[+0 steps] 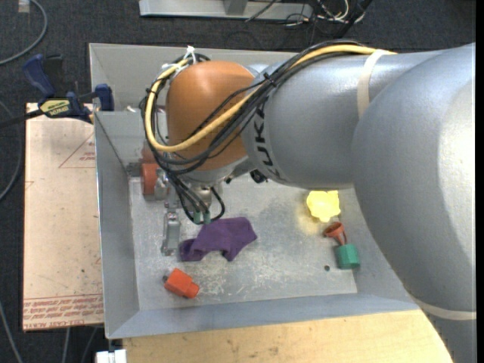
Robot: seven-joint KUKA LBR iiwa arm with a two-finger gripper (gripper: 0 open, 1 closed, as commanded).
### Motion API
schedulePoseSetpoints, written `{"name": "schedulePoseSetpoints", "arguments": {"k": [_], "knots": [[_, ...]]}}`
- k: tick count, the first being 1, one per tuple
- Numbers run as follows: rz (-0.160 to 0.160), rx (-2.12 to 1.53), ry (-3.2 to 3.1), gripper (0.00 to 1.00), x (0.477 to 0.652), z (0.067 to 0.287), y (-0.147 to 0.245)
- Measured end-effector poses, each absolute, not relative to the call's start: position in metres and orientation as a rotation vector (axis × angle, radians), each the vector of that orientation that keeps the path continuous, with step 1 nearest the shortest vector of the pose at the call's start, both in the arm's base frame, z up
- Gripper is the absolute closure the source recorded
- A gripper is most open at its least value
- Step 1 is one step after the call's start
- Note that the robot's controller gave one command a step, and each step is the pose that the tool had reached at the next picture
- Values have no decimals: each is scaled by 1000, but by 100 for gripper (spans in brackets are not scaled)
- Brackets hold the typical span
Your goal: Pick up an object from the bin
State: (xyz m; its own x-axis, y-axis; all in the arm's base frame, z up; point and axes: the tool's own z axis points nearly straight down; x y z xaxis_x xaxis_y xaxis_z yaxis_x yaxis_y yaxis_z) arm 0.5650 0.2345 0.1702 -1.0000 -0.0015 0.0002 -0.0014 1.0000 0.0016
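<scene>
The grey arm [355,119] takes up the most room, reaching in from the right across the upper half of the grey metal bin [117,225]. Its rounded orange cover [204,112], looped with yellow and black cables, hangs over the bin's left part. Below that cover the end effector [178,231] points down at the bin floor near the left wall. Whether it is released or clenched cannot be told, and nothing can be seen gripped in it. The nearest thing to it is a crumpled purple cloth [221,238], lying left of centre on the floor, its left end just beside the end effector. A yellow lump [324,204] sits well apart on the right side of the floor, close under the arm. A green block [347,257] lies below it, towards the front right. An orange block [181,283] rests near the front left corner, below the cloth and apart from it. A reddish-orange thing [149,177] sits by the left wall, partly hidden beneath the cover. Smallest is a red-brown piece [333,231] between the yellow lump and the green block.
</scene>
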Motion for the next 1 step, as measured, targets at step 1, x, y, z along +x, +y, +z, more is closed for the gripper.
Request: {"name": "schedulePoseSetpoints", "arguments": {"k": [1], "knots": [[-8, 137, -3142, 0, 564, 156, 215]]}}
